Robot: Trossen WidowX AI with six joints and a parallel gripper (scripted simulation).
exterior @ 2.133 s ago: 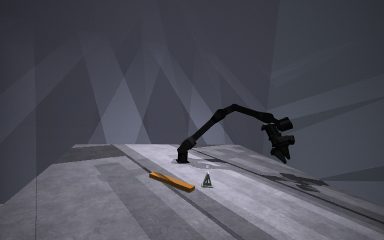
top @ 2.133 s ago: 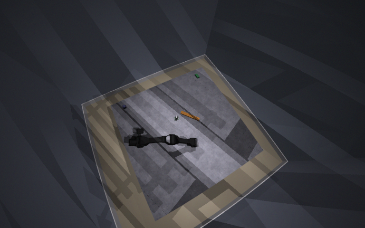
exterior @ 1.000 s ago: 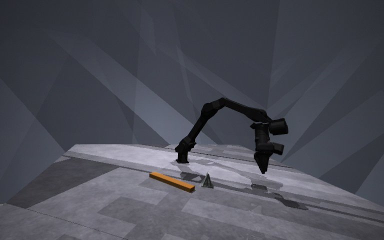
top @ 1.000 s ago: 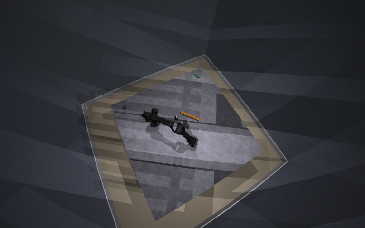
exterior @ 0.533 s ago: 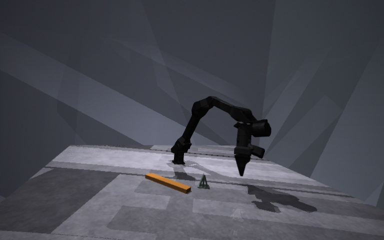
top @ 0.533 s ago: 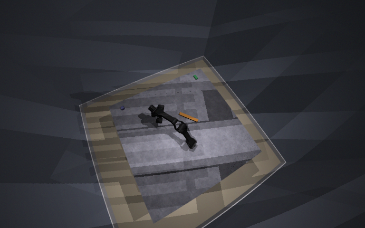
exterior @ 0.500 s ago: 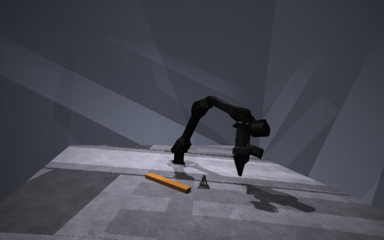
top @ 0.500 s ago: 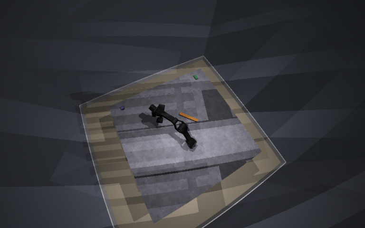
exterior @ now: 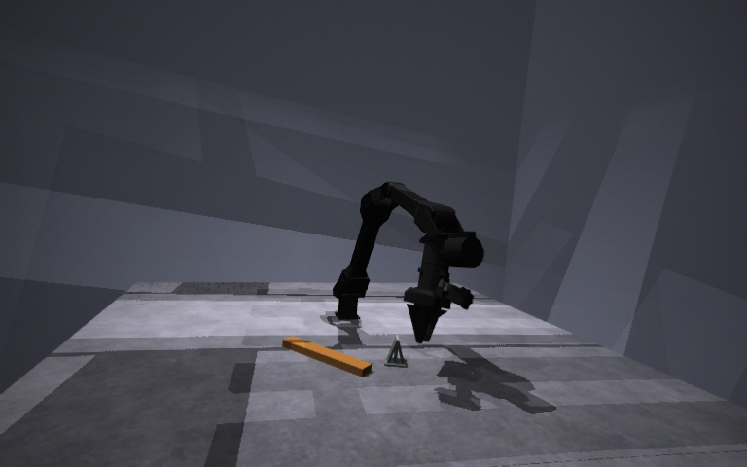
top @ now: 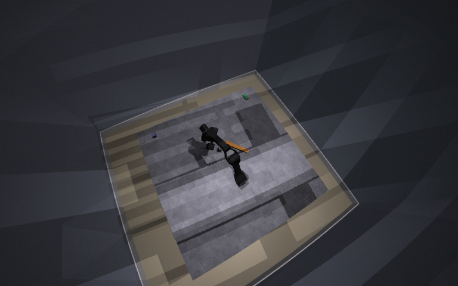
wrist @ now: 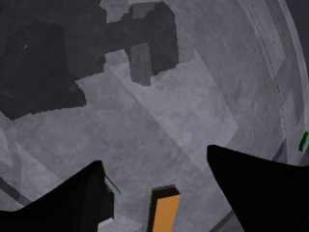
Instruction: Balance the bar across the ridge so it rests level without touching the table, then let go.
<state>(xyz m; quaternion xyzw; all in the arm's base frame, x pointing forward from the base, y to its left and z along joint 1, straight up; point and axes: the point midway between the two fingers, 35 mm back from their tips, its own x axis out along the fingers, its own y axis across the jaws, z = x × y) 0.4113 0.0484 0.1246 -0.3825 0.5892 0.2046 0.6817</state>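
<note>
The orange bar (exterior: 326,356) lies flat on the table, left of the ridge (exterior: 395,353), a small dark triangular prism standing upright. One end of the bar is close to the ridge, and I cannot tell whether they touch. My gripper (exterior: 424,330) points straight down and hangs just above the table, a little right of the ridge. It is open and empty. In the wrist view the bar (wrist: 161,228) shows at the bottom between my two fingers, and a green edge of the ridge (wrist: 111,186) shows beside the left finger. From above, the bar (top: 236,146) lies beside the arm.
A small green block (top: 245,96) sits near the far corner of the grey mat, and it also shows in the wrist view (wrist: 303,142). A small blue block (top: 154,134) sits near the left edge. The arm's base (exterior: 346,307) stands behind the bar.
</note>
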